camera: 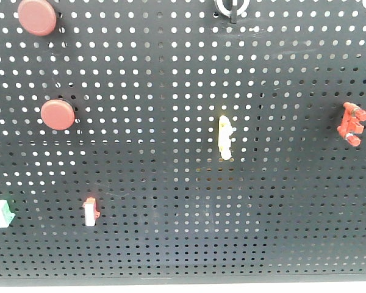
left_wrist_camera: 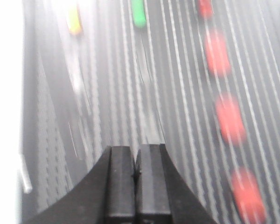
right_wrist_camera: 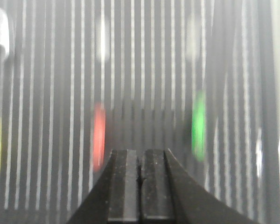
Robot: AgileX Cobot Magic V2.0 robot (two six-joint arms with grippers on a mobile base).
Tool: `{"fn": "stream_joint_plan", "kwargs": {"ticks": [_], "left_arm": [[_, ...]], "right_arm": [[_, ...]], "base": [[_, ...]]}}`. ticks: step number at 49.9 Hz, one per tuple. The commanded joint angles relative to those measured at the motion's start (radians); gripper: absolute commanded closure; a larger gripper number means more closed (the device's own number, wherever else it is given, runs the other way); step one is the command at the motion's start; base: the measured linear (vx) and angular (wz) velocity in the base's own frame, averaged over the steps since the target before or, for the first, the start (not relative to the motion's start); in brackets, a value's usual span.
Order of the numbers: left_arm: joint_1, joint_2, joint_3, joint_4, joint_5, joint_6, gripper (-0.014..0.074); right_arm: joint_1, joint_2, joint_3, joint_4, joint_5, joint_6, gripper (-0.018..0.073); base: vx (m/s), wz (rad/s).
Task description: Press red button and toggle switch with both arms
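- Black perforated panel fills the front view, standing upright so that every control mounted on it faces the robot.
- The toggle switch sits at the very top edge, right of centre. The frame cuts off most of it, leaving part of its silvery ring and a short black lever pointing down.
- Two round red caps stand well apart from it on the left: the upper red button in the corner and the lower red button beneath it. I cannot tell which one the task means.
- Further out are a narrow yellow-white switch mid-panel, a red clip far right, a red-and-white rocker and a green-and-white rocker low on the left.
- The left gripper has its jaws pressed together with nothing between them, probably to make one blunt tip for pushing.
- Its view is smeared into streaks. A row of red smears lies to the right of the tip, too blurred to identify.
- The right gripper is likewise clamped on nothing. A red blur and a green blur flank it.
- Neither arm shows in the front view, so both controls look untouched and both contacts are probably yet to come.
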Motion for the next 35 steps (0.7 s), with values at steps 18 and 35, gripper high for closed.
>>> {"fn": "stream_joint_plan", "kwargs": {"ticks": [18, 35], "left_arm": [[0.001, 0.418, -0.297, -0.033, 0.19, -0.005, 0.0595], [-0.07, 0.565, -0.345, -0.109, 0.003, 0.03, 0.0595]], "right_arm": [[-0.001, 0.372, -0.274, -0.008, -0.027, -0.007, 0.0559], [-0.001, 0.403, -0.274, -0.007, -0.027, -0.004, 0.0559]], "base": [[0.0, 0.0], [0.0, 0.0]]}}
